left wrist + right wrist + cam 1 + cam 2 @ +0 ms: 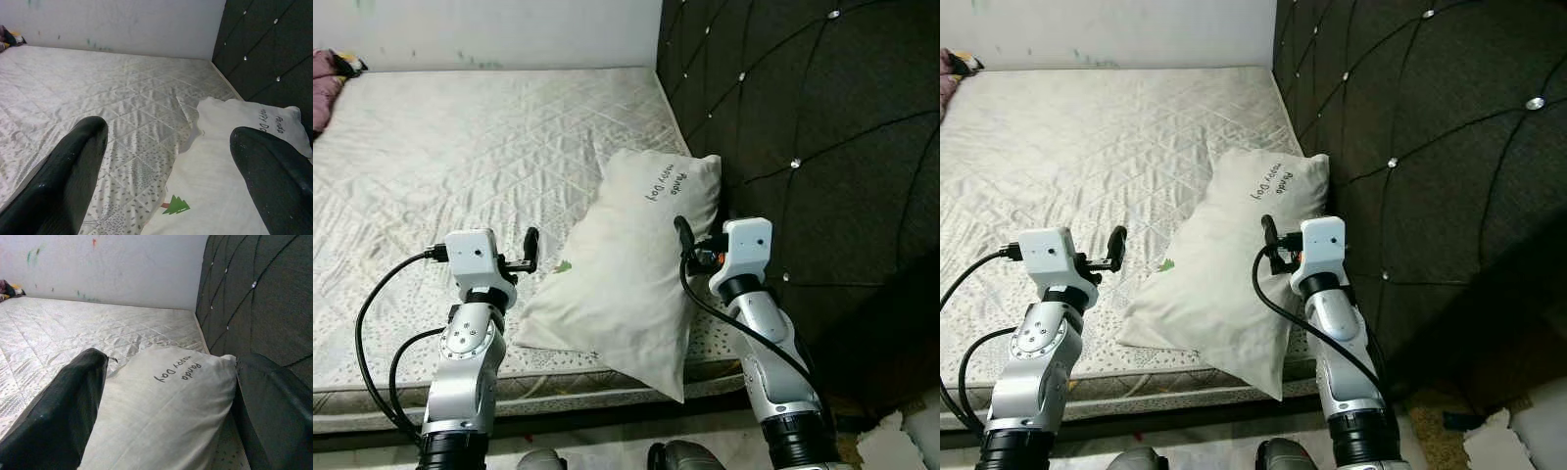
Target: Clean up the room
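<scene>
The pillow (631, 269) lies at lower centre of the left eye view, on the right edge of the mattress (440, 147), its upper end against the dark tufted headboard (803, 127) and its lower corner overhanging the bed edge. The left gripper (530, 251) hovers just beside the pillow's left edge, fingers spread apart and holding nothing. The right gripper (685, 240) sits over the pillow's right side near the headboard, also spread and empty. The step in hand appears to be the approach to a two-sided grasp. The next move likely calls for lowering both grippers onto opposite edges and closing evenly before lifting.
</scene>
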Controlling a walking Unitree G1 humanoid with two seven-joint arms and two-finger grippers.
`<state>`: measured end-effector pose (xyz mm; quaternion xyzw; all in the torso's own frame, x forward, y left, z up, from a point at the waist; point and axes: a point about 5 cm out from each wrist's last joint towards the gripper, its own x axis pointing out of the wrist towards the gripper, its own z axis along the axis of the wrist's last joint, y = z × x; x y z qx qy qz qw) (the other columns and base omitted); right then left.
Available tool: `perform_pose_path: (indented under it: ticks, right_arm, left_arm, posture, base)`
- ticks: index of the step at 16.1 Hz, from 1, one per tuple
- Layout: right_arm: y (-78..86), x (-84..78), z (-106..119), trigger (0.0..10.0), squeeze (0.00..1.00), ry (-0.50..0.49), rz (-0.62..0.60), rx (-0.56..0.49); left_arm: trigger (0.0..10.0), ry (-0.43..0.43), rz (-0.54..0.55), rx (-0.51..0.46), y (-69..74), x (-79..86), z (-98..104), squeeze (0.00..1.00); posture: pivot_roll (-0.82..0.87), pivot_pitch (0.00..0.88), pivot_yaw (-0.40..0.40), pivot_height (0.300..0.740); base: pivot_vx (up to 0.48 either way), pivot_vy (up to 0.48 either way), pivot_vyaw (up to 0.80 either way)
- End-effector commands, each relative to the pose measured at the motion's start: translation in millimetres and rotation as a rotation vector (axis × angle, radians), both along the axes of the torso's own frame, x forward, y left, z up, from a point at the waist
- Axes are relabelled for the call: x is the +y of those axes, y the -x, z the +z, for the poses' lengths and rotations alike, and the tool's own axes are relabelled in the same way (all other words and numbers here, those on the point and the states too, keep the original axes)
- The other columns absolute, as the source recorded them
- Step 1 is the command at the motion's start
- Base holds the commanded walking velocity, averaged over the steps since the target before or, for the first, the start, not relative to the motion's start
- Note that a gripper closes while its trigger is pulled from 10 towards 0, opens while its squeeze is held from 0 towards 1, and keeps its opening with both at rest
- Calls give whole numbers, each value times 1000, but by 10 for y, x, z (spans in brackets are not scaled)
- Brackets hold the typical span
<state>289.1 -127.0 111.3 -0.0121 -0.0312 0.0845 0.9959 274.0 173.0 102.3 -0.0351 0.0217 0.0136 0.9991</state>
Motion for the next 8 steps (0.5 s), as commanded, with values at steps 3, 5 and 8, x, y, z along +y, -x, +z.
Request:
perform_pose_path:
  ticks: [3,5,8]
  right_arm:
    - [-19,39,98,10000,0,4,26,-33]
    - [-29,41,100,10000,0,3,30,-32]
    - [-38,40,104,10000,0,3,33,-34]
  left_arm:
    - [10000,6,9,-6,-21,10,40,0]
    - [10000,8,11,-7,-30,12,42,0]
    - [10000,9,13,-8,-39,12,46,0]
  posture:
    - [41,18,6,690]
    - [40,18,6,665]
    - [38,17,5,631]
  base:
    - [0,0,0]
    - [0,0,0]
    - [0,0,0]
